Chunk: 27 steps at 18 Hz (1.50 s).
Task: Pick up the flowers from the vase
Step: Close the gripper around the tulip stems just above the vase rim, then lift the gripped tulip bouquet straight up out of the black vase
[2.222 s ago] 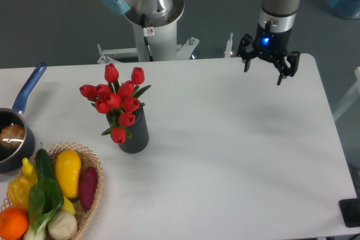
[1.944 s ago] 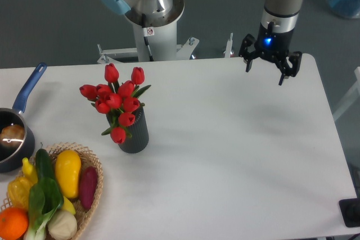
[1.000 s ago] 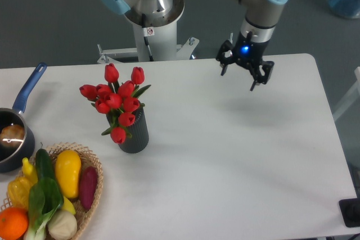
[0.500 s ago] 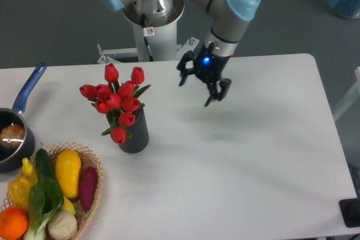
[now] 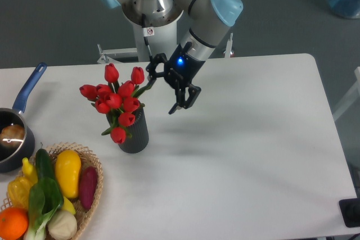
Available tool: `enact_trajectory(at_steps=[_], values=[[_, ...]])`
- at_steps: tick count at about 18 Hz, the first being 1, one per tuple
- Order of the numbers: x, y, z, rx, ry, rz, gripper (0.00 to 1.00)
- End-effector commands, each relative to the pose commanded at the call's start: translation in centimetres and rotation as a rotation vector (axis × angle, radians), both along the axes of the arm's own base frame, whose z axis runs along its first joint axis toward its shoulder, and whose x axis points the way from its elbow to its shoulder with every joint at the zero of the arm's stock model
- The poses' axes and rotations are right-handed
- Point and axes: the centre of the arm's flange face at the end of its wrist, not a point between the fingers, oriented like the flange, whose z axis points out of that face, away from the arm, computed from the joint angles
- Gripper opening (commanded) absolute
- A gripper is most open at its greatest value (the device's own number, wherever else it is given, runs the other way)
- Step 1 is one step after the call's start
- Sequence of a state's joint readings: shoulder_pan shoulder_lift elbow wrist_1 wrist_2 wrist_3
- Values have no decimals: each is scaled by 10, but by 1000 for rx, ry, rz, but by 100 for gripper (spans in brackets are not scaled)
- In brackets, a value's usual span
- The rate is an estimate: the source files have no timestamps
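You're on the approach: gripper (image 5: 164, 92), jaws spread, hangs just right of the flowers (image 5: 116, 102); next, close around the stems.

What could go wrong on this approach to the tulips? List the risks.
1. The open gripper comes in tilted, right beside the flowers; a finger may crush a bud rather than close on stems.
2. The vase stands free on the table; a sideways push could tip it.
3. The bunch is wider than the vase, so pulling may drag the vase along.
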<state>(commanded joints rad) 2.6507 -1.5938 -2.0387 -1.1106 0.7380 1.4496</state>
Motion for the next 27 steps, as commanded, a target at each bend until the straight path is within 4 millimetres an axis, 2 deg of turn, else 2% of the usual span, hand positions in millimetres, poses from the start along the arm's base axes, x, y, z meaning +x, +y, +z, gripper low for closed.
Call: enact_trajectory(at_steps=[10, 14, 18, 21, 27], values=[[7, 11, 2, 92, -41, -19, 99], [10, 12, -2, 145, -63, -34, 44], [10, 11, -4, 158, -56, -43, 0], [6, 8, -3, 171, -45, -45, 0], [7, 5, 16, 224, -48, -28, 0]])
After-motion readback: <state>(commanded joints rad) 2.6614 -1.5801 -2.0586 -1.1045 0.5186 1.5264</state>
